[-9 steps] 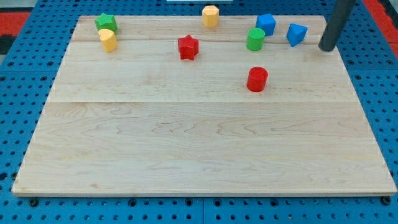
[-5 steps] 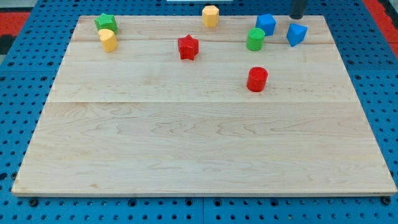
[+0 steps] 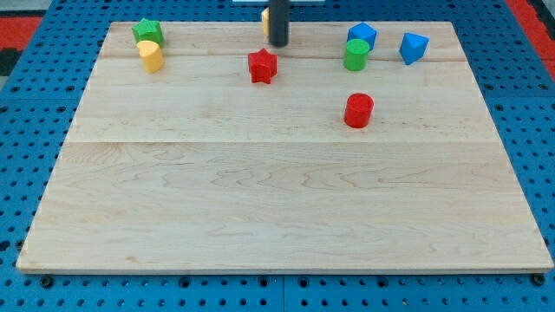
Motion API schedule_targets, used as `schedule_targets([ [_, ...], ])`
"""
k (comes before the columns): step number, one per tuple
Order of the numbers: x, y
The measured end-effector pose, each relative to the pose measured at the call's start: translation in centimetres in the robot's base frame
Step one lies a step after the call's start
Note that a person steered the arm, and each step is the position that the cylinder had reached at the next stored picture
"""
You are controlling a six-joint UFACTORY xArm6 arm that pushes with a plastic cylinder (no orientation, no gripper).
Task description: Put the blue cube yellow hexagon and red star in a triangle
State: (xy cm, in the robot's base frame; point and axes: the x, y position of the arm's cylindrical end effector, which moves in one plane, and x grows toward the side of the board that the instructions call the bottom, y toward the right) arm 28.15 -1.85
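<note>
The red star [image 3: 262, 66] lies near the view's top, left of centre. My tip [image 3: 277, 42] stands just above and right of it, close to the board's top edge. The yellow hexagon [image 3: 265, 17] is almost wholly hidden behind the rod; only a sliver shows at its left. The blue cube [image 3: 362, 36] sits at the view's top right, touching the green cylinder [image 3: 356, 55] below it.
A second blue block [image 3: 414, 47] lies right of the cube. A red cylinder [image 3: 358, 111] sits below the green one. A green star [image 3: 147, 32] and a yellow heart [image 3: 151, 56] sit together at the top left. The wooden board [image 3: 277, 217] lies on a blue pegboard.
The rod moved from the view's top right leftward along the top edge to the yellow hexagon, now covering it. The blue cube has shifted slightly left, against the green cylinder.
</note>
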Motion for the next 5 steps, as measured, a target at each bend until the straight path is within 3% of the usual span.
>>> schedule_targets([
  [1,-0.1,-2.9],
  [3,-9.0,-5.7],
  [5,-8.9,-3.5],
])
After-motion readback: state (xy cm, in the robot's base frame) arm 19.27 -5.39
